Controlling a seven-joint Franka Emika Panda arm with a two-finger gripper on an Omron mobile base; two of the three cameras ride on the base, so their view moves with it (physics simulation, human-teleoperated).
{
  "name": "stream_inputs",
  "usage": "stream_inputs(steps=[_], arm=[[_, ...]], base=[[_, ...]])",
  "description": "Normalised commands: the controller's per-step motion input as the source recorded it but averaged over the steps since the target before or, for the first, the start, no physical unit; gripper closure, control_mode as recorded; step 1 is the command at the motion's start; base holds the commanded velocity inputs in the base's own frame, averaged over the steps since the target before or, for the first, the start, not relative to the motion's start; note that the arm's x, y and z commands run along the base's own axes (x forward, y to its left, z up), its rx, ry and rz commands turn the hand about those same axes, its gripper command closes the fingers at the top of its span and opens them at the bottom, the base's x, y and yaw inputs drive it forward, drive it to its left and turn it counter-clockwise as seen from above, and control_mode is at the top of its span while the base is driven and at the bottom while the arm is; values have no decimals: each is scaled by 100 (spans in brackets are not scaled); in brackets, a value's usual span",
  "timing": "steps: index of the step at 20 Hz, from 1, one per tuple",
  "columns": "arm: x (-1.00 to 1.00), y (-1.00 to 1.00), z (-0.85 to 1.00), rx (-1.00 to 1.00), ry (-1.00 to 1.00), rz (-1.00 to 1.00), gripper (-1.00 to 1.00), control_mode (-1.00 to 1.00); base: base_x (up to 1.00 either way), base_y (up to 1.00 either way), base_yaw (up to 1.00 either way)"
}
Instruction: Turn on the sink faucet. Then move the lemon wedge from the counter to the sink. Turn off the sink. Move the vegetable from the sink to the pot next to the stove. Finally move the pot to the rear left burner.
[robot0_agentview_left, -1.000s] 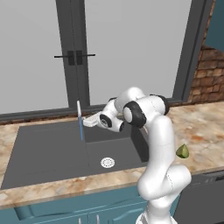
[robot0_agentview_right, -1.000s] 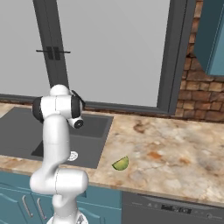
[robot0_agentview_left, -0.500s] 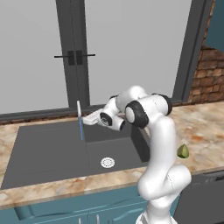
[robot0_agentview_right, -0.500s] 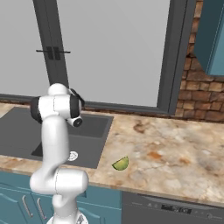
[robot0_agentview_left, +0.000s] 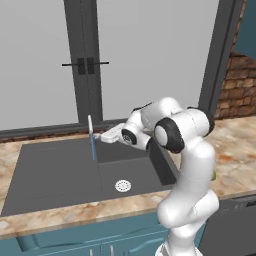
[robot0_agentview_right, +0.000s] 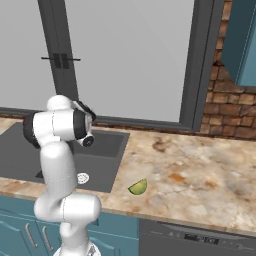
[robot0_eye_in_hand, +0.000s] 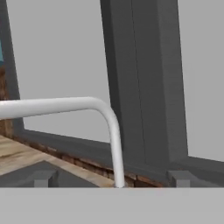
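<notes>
The white arm rises from the lower right of the left base view, bends at a dark elbow joint in the middle of the frame, and reaches leftward. Its pincer (robot0_agentview_left: 101, 136) lies level, pointing toward the left centre of that frame. In the hand view, the fingertips (robot0_eye_in_hand: 42, 178) stand wide apart.

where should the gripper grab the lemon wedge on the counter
Grip the lemon wedge across its narrow width, coming straight down from above. It lies flat on the open counter right of the sink, with nothing beside it.
</notes>
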Motion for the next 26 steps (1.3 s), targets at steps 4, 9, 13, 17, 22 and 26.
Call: stream_inputs(steps=[4, 9, 13, 17, 22, 26], arm=[[-66, -38, 62, 1, 0, -1, -100, -100], [-59, -30, 86, 3, 2, -8, -100, -100], [-53, -33, 98, -1, 18, -8, -100, -100], [-51, -27, 97, -9, 28, -8, -100, -100], [-46, -35, 81, -10, 35, -7, -100, -100], [-26, -54, 19, -10, 38, 0, -100, -100]], base=[[0, 0, 0], [0, 0, 0], [0, 0, 0], [0, 0, 0], [0, 0, 0], [0, 0, 0]])
